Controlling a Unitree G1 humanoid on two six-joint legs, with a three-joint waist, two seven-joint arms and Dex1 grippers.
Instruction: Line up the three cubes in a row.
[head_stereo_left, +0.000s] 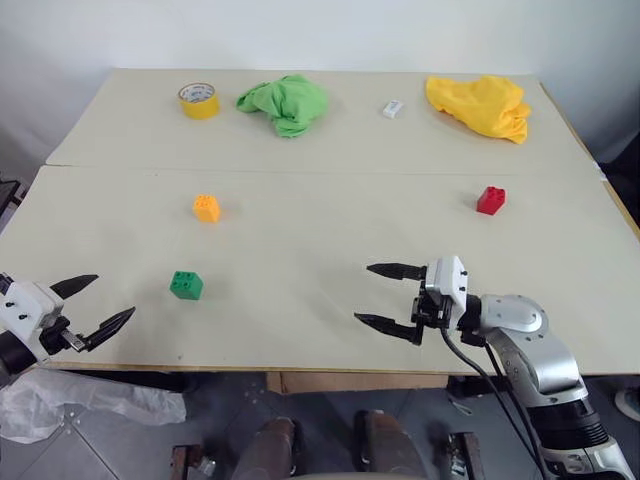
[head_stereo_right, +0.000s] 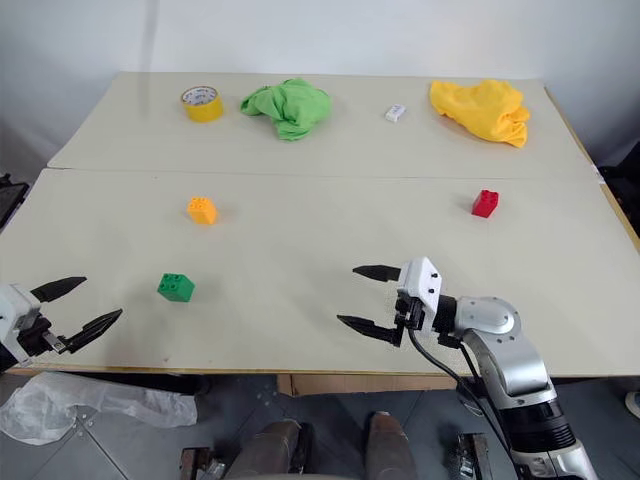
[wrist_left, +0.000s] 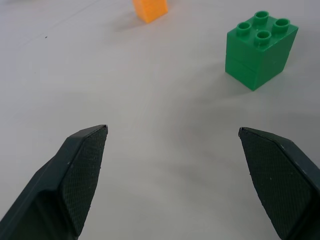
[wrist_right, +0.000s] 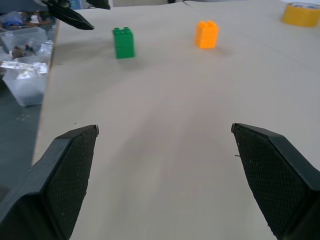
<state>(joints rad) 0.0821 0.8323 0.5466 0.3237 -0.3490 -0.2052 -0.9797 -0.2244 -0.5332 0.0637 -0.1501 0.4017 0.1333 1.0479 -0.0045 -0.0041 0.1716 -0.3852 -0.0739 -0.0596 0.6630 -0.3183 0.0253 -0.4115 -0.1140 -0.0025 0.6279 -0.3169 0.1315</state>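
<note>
- Fingers of both grippers spread wide, nothing between them: left gripper at the near left edge of the table; right gripper over the near middle, its fingers pointing toward the robot's left.
- Green cube: upright, studs up, on the near left part of the table, a short way ahead of the left gripper and apart from it.
- Orange-yellow cube: farther back than the green cube and slightly to its right; the two stand apart.
- Red cube: on the right side, well apart from the other two cubes and beyond the right gripper.
- Far edge, left to right: yellow tape roll, crumpled green cloth, small white block, crumpled yellow cloth.
- Cubes as placed form no row.
</note>
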